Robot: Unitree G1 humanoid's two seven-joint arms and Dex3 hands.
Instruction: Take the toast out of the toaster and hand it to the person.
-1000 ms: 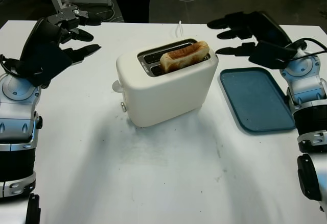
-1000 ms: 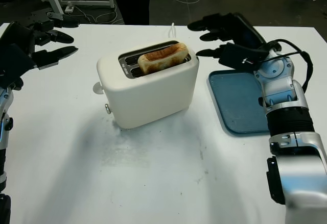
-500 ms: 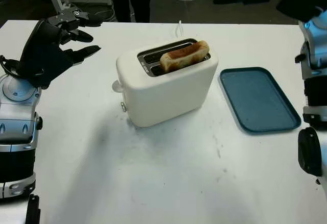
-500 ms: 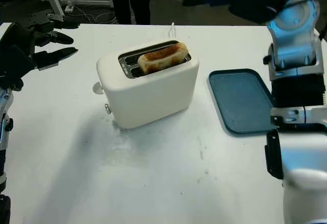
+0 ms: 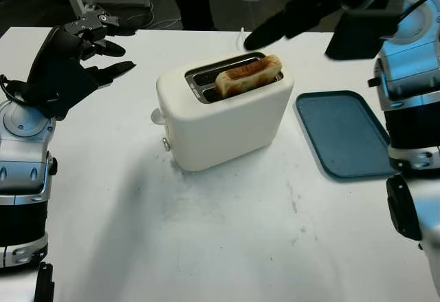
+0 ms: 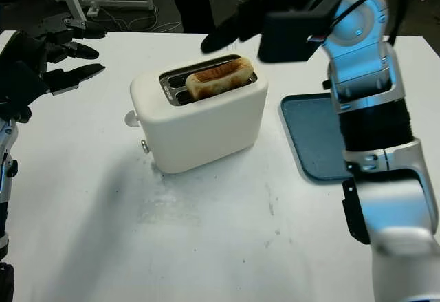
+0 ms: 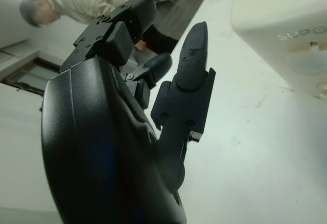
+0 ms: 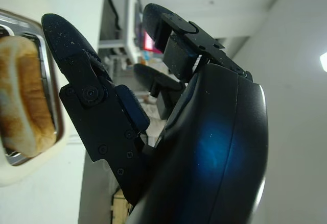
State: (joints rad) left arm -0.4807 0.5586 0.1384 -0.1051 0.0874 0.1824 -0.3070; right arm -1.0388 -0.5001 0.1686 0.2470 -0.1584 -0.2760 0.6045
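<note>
Now right hand [image 6: 237, 13], empty, swung above toast [image 5: 249, 75]; toaster [image 5: 223, 113] unmoved.

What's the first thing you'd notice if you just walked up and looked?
A white toaster stands mid-table with a browned slice of toast sticking out of its slot. The robot's right hand, open, hangs just above and behind it. A blue tray lies to the toaster's right, and the left hand, open, is raised at the far left.
</note>
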